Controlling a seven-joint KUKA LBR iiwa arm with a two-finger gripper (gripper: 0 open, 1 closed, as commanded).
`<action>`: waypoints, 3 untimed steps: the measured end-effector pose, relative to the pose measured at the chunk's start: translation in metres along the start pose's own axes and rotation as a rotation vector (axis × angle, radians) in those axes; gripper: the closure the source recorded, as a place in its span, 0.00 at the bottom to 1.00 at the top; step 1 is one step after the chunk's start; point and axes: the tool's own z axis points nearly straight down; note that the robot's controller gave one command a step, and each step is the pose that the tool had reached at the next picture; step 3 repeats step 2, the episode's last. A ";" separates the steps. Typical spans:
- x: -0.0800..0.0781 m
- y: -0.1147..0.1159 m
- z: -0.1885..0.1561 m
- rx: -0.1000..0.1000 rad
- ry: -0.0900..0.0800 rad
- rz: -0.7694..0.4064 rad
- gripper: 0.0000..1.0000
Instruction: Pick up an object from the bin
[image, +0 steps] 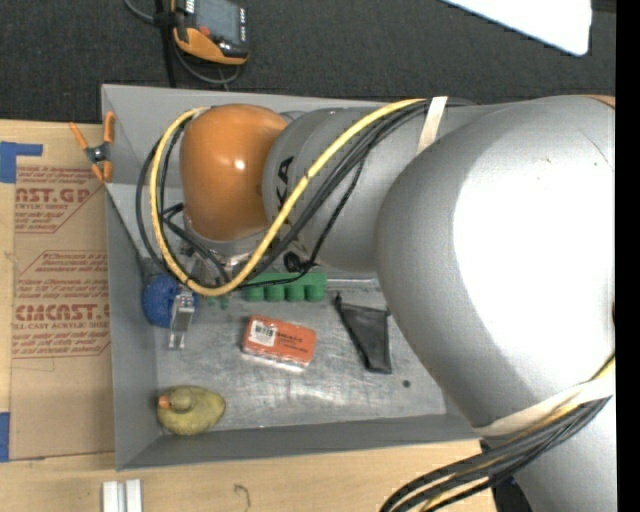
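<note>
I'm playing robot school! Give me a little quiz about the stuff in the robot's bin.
1. True or false: the yellow duck sits in the lower-left corner of the bin, as the camera sees it.
2. Which thing lies closest to the gripper? A) the orange box B) the blue round thing C) the yellow duck
3. What colour is the row of blocks just above the orange box in the view?

Key: 1 true. 2 B. 3 green.
</note>
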 end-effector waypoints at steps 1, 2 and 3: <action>0.004 0.000 0.062 -0.002 -0.006 -0.073 0.00; -0.003 0.002 0.056 -0.006 -0.012 0.008 1.00; -0.003 0.002 0.056 -0.006 -0.012 0.008 1.00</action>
